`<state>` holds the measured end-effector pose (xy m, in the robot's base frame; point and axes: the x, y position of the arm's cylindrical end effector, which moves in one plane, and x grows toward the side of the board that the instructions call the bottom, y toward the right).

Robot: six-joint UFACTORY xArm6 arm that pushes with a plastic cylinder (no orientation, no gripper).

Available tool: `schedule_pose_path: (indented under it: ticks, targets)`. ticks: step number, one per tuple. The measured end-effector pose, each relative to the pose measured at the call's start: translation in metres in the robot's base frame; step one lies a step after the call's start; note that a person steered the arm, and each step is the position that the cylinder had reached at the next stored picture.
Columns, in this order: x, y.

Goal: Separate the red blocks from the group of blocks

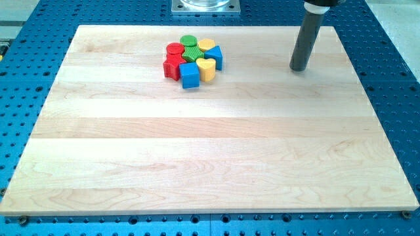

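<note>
Straight dark grey rod [306, 39], white collar, my tip [299, 68] blunt

Red blocks [173, 60], green, yellow, blue blocks; pale wooden board [210, 151].

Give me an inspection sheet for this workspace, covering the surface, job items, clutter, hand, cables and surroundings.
Surface: pale wooden board, bare apart from one cluster.
Job's things: red cylinder block and red ridged block on the cluster's left edge, touching the others.
Clutter: green blocks, yellow blocks, blue blocks packed together.
Hand: none; my tip stands well to the view's right of the cluster.
Cables: nothing seen.
Surroundings: blue perforated table, metal base plate at the view's top.
</note>
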<state>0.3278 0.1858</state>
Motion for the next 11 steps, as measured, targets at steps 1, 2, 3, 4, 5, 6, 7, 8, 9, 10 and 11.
schedule_pose_path:
  ticks: [1, 2, 3, 4, 5, 6, 7, 8, 9, 10, 11]
  targets:
    - [0.0, 0.0]
    - [0.001, 0.0]
    - [-0.003, -0.054]
    - [-0.005, -0.073]
    - [-0.005, -0.073]
    - [-0.046, -0.07]
    - [-0.106, -0.068]
    - [-0.136, -0.077]
    - [-0.135, -0.101]
    - [-0.131, -0.116]
    - [-0.118, -0.173]
